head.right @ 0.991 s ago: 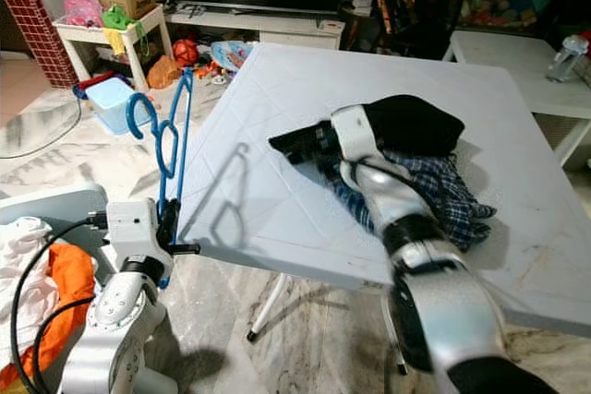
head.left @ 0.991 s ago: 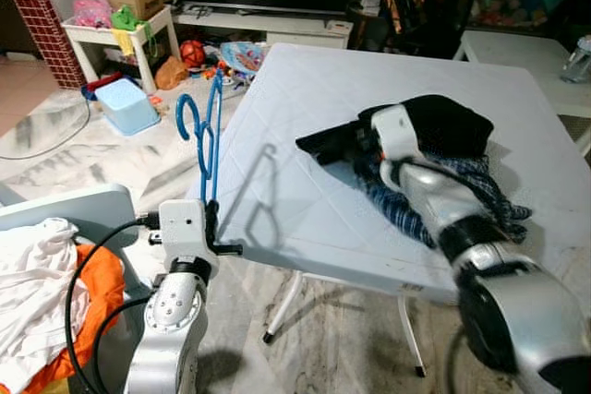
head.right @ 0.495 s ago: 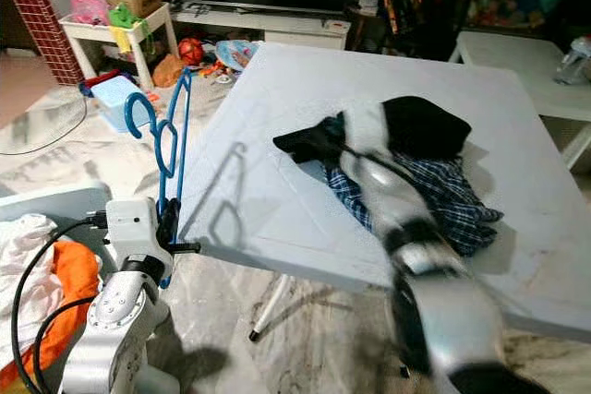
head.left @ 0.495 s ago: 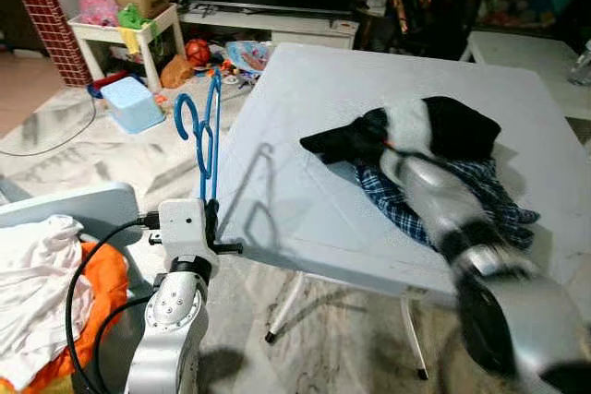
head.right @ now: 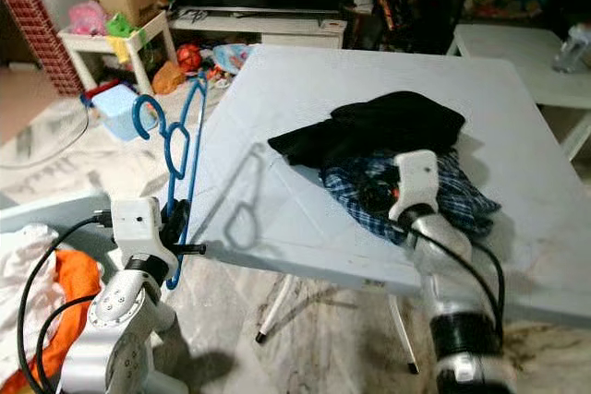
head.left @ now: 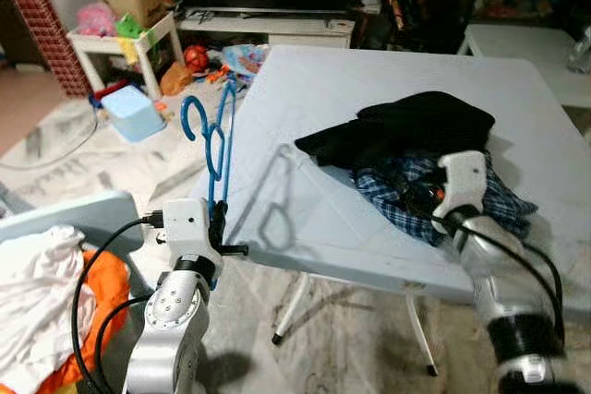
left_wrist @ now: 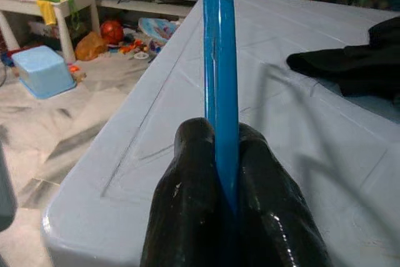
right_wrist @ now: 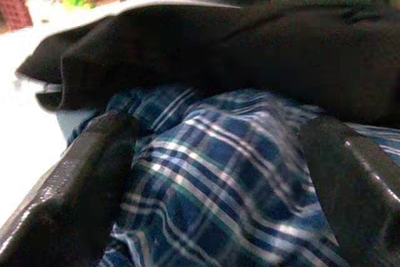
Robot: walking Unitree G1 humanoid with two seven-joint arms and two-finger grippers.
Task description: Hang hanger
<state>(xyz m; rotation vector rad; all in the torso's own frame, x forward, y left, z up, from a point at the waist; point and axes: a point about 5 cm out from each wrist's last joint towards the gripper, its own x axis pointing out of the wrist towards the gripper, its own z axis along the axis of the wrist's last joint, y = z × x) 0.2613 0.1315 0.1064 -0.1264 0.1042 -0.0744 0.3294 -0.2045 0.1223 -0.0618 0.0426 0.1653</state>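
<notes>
On the left, just off the near left corner of the white table (head.left: 305, 136), the left gripper (left_wrist: 226, 173) has its two black fingers pinched tight on the blue hanger (head.left: 211, 140), which stands upright above it with the hook at the top. To the right, a black garment (head.left: 416, 122) lies over a blue plaid shirt (right_wrist: 212, 186) on the table. The right gripper (right_wrist: 212, 173) sits at the near side of that pile, fingers spread wide on either side of the plaid cloth and holding nothing.
</notes>
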